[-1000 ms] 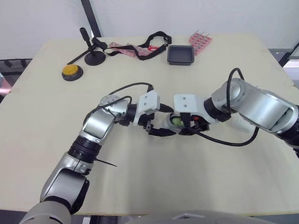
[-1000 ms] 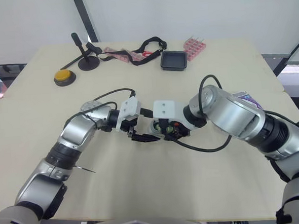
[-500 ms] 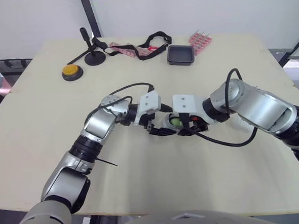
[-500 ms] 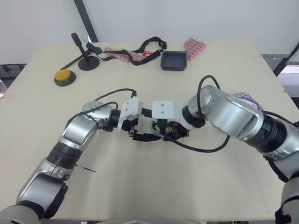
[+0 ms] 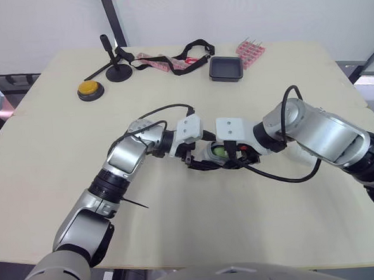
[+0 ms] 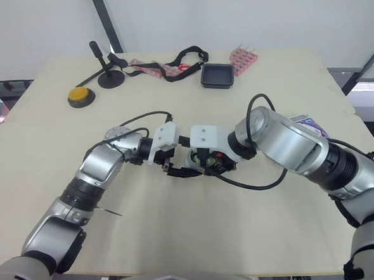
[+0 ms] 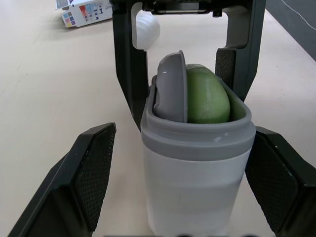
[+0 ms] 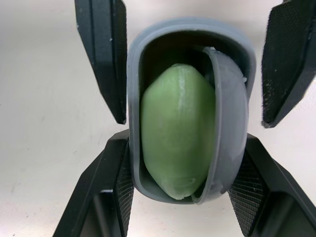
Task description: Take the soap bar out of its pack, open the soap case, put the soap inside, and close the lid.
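Pale wood made up the table [image 5: 54, 154], where a row of bystanders lined the far edge: an orange button [image 5: 89, 89] at the robot's left, then a black stand [image 5: 117, 69], a black strap [image 5: 191, 51] trailing over a red-and-white band, a shallow black tray [image 5: 226, 68] and a pink ridged piece [image 5: 250, 52]. Nearer the middle, the two arms met head-on over a single object. The left gripper [image 7: 183, 132] reached in from the left with its jaws spread wide, its black fingers [image 7: 94, 168] standing to either side of the soap case [image 7: 197, 168]; one finger was plainly apart from the wall, and whether the other touched it could not be told. The case, white in the body with a grey rim, lay between the two grippers just above the tabletop, its mouth facing the right wrist camera. The green soap [image 8: 177, 128] sat inside it, filling most of the opening. The grey lid [image 7: 171, 86] stood on edge in the mouth beside the bar, so the case was not closed. The right gripper [image 8: 185, 140], coming from the right, had the case clamped, its fingers [image 8: 121, 192] pressed against the two long sides. Farther right, beyond the right forearm, a small printed carton [image 6: 308, 121] lay flat on the table, well apart from the case.
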